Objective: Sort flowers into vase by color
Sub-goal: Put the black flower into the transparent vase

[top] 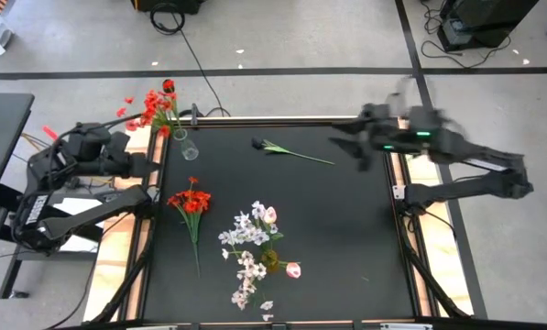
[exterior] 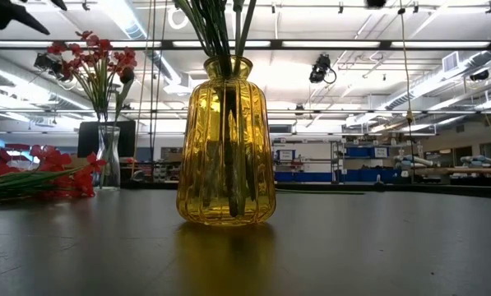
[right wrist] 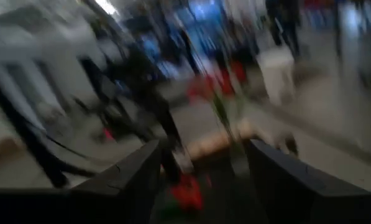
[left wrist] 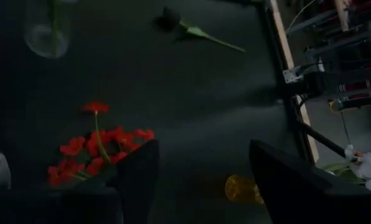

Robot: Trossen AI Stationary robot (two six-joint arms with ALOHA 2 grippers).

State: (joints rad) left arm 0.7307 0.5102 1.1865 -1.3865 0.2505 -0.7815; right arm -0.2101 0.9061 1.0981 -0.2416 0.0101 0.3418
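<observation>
A clear glass vase at the table's far left holds red flowers; it also shows in the low view. A red bunch lies flat on the table. A yellow vase stands near the middle, holding white-lilac sprays and pink tulips. A dark blossom on a green stem lies at the far middle. My left gripper is open and empty over the table's left edge. My right gripper is open and empty, above the far right.
The black table mat is bare on its right half. Wooden side rails run along both sides. Cables and stands lie on the floor beyond the far edge.
</observation>
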